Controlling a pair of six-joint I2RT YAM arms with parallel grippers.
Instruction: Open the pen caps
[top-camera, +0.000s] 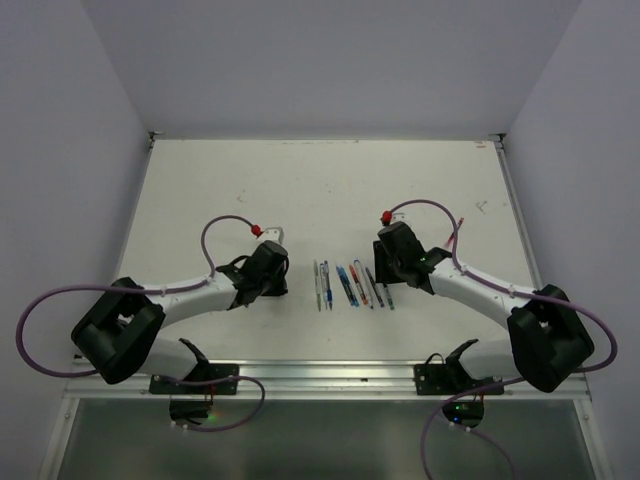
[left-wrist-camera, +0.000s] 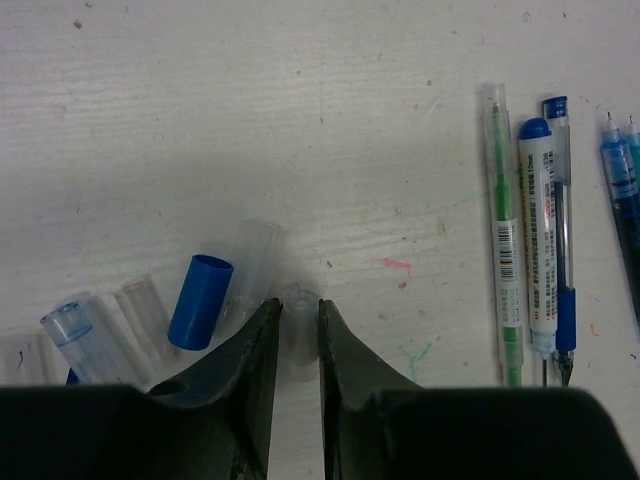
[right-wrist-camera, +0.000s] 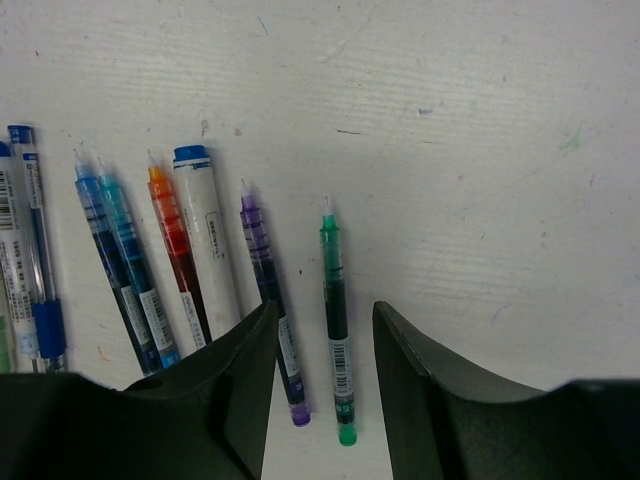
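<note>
The left gripper (left-wrist-camera: 298, 308) has its fingers drawn narrow, with a clear cap (left-wrist-camera: 299, 335) between the tips; they seem to touch it on both sides (how firm the pinch is cannot be told). Just left of those fingers more caps lie loose on the table (left-wrist-camera: 300, 120): a blue cap (left-wrist-camera: 200, 302), a long clear one beside it, and others toward the left edge, one tinted blue. Well to the right of the fingers, three pens lie side by side. The right gripper (right-wrist-camera: 322, 312) is spread wide, and the green pen (right-wrist-camera: 335, 290) lies in the gap between its tips. The purple pen (right-wrist-camera: 262, 260) runs just beside its left finger. Beyond that are a white pen (right-wrist-camera: 205, 240) with a blue end, then orange, teal and blue ones, their bare nibs pointing away from the gripper. From above, the pens form a row (top-camera: 350, 285) between the two grippers.
</note>
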